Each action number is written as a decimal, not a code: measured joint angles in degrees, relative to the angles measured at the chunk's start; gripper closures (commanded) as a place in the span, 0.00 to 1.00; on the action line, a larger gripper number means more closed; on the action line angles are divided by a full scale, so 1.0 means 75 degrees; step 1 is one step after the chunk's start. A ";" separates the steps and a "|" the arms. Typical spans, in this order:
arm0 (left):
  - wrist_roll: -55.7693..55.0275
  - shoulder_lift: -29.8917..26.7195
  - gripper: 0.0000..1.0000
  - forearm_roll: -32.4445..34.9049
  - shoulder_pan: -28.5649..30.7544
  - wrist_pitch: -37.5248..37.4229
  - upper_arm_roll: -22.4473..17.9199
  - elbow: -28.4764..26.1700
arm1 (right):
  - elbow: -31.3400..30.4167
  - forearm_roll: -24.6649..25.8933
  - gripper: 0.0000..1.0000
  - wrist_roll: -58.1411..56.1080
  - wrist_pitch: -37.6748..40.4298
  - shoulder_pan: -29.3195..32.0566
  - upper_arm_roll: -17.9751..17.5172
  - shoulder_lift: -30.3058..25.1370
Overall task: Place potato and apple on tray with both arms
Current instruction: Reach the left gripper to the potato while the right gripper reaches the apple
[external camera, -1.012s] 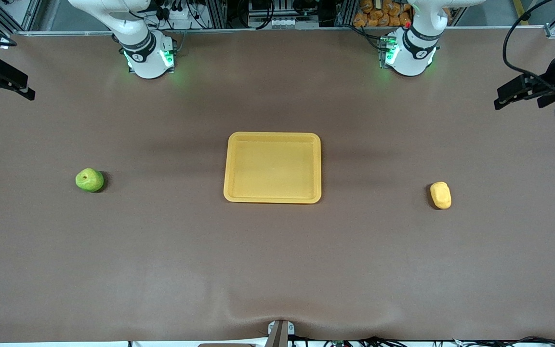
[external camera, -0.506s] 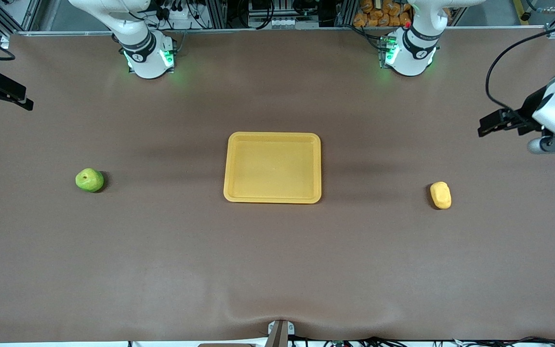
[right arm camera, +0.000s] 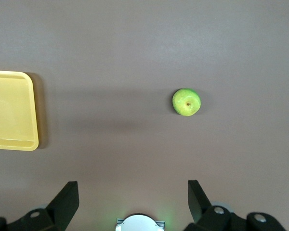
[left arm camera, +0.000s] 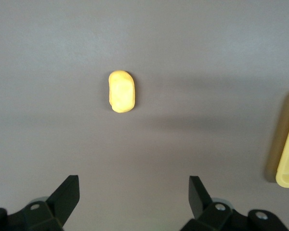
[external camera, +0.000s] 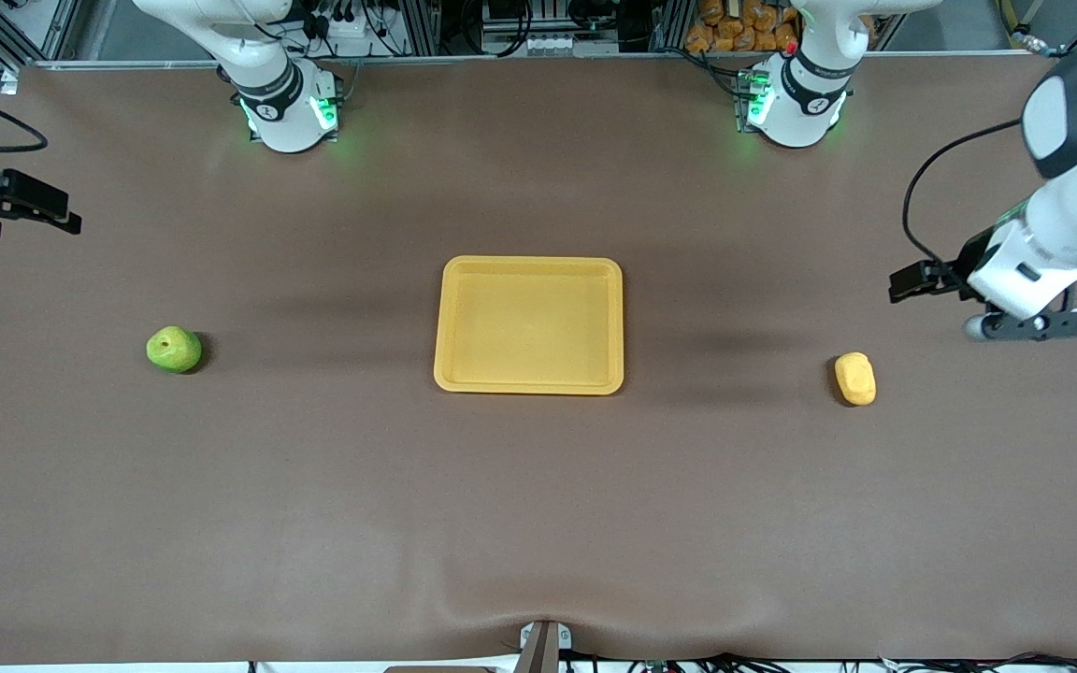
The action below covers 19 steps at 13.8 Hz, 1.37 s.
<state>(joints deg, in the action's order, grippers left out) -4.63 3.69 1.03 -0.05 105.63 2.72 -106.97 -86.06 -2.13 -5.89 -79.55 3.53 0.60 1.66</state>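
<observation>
The yellow-orange tray (external camera: 529,265) lies empty at the middle of the table. The green apple (external camera: 173,350) lies on the table toward the right arm's end. The potato (external camera: 854,379) lies toward the left arm's end. My left gripper (external camera: 905,281) is open and empty, up over the table close to the potato. In the left wrist view the potato (left arm camera: 122,91) lies ahead of the open left gripper (left arm camera: 133,192), with the tray's rim (left arm camera: 288,159) at the view's edge. My right gripper (external camera: 57,215) is open and empty over the table's end. The right wrist view shows the apple (right arm camera: 186,102), the tray (right arm camera: 12,110) and the open right gripper (right arm camera: 133,195).
The two arm bases (external camera: 288,112) (external camera: 793,107), lit green, stand along the table's edge farthest from the front camera. The right arm's base (right arm camera: 139,224) also shows in the right wrist view. A mount (external camera: 543,645) sits at the table's near edge.
My left arm has swung in from the table's end and come down toward the potato. My right gripper has shifted a little over the table's end. Apple, potato and tray have not moved.
</observation>
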 measured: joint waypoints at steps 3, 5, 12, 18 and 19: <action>0.0000 0.0642 0.00 0.0000 0.0000 0.0326 0.0000 -0.0011 | 0.0003 0.0000 0.00 0.0000 -0.0055 0.0004 0.0002 0.0065; 0.0000 0.0967 0.00 0.0000 0.0001 0.0625 0.0000 -0.0018 | 0.0002 0.0001 0.00 0.0000 -0.0195 0.0044 0.0011 0.0150; 0.0000 0.1381 0.00 0.0240 0.0012 0.1827 -0.0002 -0.0477 | -0.0006 0.0001 0.00 0.0000 -0.0659 0.0207 0.0022 0.0900; 0.0000 0.1669 0.00 0.0361 0.0114 0.2970 -0.0015 -0.0896 | -0.0007 0.0078 0.00 0.0000 -0.0950 0.0346 0.0025 0.1391; 0.0000 0.1801 0.00 0.0383 0.0116 0.3186 -0.0016 -0.0931 | -0.0008 0.0095 0.00 0.0000 -0.1000 0.0349 0.0025 0.1483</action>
<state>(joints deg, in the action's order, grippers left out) -4.63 17.20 3.90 0.82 129.52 2.60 -113.95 -86.12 -1.42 -5.89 -87.06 6.15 0.79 12.78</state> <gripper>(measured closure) 0.000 0.000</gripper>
